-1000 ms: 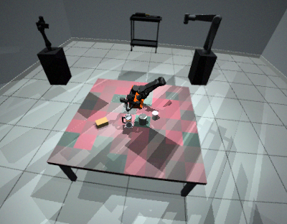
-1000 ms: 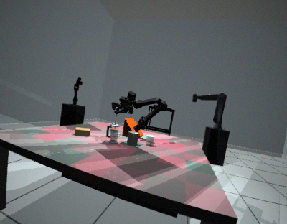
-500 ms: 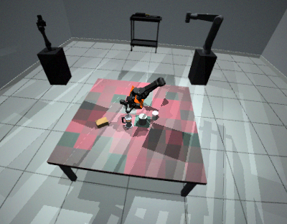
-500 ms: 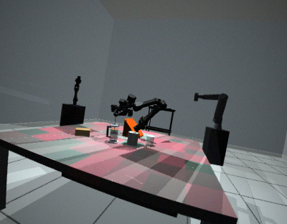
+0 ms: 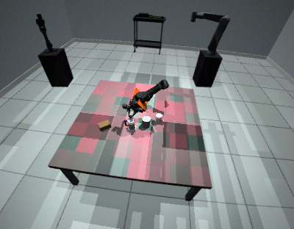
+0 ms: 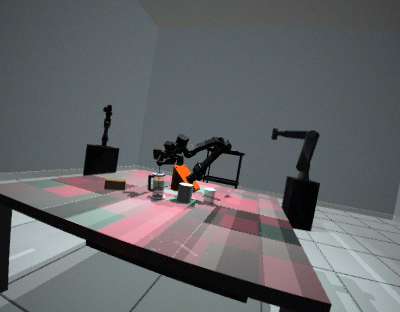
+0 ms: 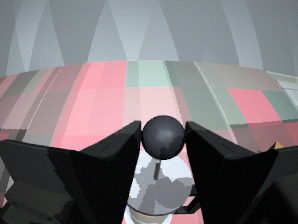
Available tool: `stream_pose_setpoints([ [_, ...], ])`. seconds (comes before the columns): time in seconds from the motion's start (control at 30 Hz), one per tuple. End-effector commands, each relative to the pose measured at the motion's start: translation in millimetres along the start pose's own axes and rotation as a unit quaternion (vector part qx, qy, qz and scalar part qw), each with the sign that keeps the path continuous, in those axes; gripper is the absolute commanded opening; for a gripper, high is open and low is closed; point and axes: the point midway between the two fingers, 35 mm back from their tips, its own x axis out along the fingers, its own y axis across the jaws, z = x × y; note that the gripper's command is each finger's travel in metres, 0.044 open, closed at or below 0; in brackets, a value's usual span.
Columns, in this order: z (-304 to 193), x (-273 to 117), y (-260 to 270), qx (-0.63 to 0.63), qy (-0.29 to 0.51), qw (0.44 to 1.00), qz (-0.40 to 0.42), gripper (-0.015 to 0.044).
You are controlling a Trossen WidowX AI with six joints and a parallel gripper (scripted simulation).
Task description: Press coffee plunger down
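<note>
The coffee press [image 5: 131, 126] [image 6: 158, 187] stands upright on the table, a glass body with a dark handle. Its pale round lid [image 7: 167, 192] is below the fingers in the wrist view. The plunger's round black knob [image 7: 163, 137] stands above the lid, with a short length of the thin rod [image 7: 157, 170] showing between them. My gripper [image 7: 163, 127] is shut on the knob, one finger at each side. In the top and exterior views the gripper is directly above the press, where the knob is too small to make out.
A grey cup [image 5: 145, 122] [image 6: 185, 193] stands close beside the press, and a smaller white cup [image 5: 159, 117] [image 6: 209, 196] beyond it. A yellow-brown block [image 5: 104, 125] [image 6: 115, 184] lies on the press's other side. An orange panel [image 6: 187, 177] is by the arm.
</note>
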Motion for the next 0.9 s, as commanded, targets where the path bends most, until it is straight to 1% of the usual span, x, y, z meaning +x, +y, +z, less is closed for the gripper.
stream_pose_setpoints([
  [0.0, -28.3, 9.3, 1.7, 0.024, 0.041, 0.999, 0.008, 0.0115],
  [0.87, -25.5, 11.1, -1.6, 0.024, 0.041, 0.999, 0.009, 0.0115],
])
